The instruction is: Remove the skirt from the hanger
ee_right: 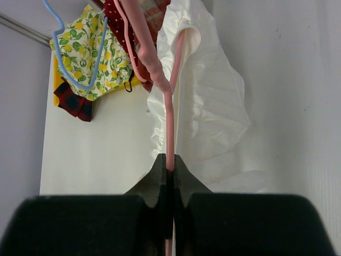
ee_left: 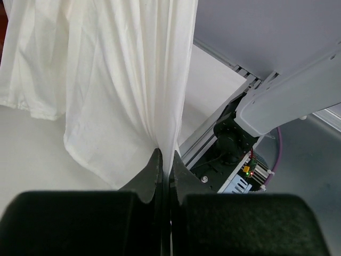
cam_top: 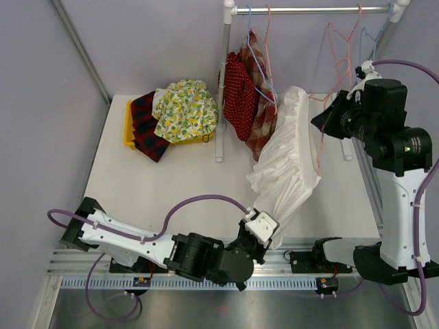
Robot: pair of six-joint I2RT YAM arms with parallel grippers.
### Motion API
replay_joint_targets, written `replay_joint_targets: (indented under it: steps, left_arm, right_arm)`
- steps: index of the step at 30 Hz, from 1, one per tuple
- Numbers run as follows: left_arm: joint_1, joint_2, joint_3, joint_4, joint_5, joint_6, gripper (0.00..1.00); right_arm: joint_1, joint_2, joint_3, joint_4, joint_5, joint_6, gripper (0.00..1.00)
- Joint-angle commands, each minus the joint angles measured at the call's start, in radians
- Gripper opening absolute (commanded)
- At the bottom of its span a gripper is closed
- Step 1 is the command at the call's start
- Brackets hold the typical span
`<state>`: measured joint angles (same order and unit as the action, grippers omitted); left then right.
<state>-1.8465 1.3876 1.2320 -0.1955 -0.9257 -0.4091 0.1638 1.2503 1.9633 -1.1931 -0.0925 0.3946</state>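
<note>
A white pleated skirt (cam_top: 288,161) hangs stretched from a pink hanger (cam_top: 319,130) down toward the table's front edge. My left gripper (cam_top: 264,226) is shut on the skirt's hem; in the left wrist view the white cloth (ee_left: 128,85) runs into the closed jaws of the gripper (ee_left: 165,160). My right gripper (cam_top: 322,122) is shut on the pink hanger; in the right wrist view the pink wire (ee_right: 169,128) passes between the closed jaws of the gripper (ee_right: 169,162), with the skirt's waistband (ee_right: 213,101) behind it.
A clothes rail (cam_top: 309,10) at the back holds a red dotted garment (cam_top: 240,96) and spare pink and blue hangers (cam_top: 346,48). A yellow bin (cam_top: 130,120) at back left holds a lemon-print cloth (cam_top: 184,110) and a plaid cloth (cam_top: 145,127).
</note>
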Motion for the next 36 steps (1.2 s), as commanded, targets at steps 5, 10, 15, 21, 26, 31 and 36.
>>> replay_joint_targets:
  steps: [5, 10, 15, 21, 26, 31, 36]
  left_arm:
    - [-0.025, 0.048, -0.046, -0.082, 0.103, 0.019, 0.00]
    - [0.051, 0.036, -0.079, 0.041, 0.168, 0.131, 0.00]
    - [0.154, 0.083, 0.009, 0.015, 0.157, 0.167, 0.00]
    - [0.399, 0.242, 0.307, -0.022, 0.169, 0.283, 0.00]
    - [0.582, 0.465, 0.683, -0.195, 0.233, 0.290, 0.00]
    - [0.593, 0.417, 0.647, -0.225, 0.264, 0.288, 0.00]
    - [0.451, 0.176, 0.301, -0.195, 0.194, 0.213, 0.00]
  right_arm:
    - [-0.030, 0.002, 0.066, 0.356, 0.206, -0.076, 0.00]
    - [-0.030, -0.017, 0.083, 0.302, 0.249, -0.093, 0.00]
    - [-0.030, -0.057, 0.028, 0.250, 0.173, -0.028, 0.00]
    - [-0.030, -0.178, -0.122, 0.141, -0.021, 0.050, 0.00]
    - [-0.030, -0.256, -0.155, 0.041, -0.063, 0.076, 0.00]
    - [-0.030, -0.215, -0.071, 0.023, 0.046, 0.009, 0.00]
    - [-0.030, -0.091, 0.055, 0.122, 0.135, -0.030, 0.00]
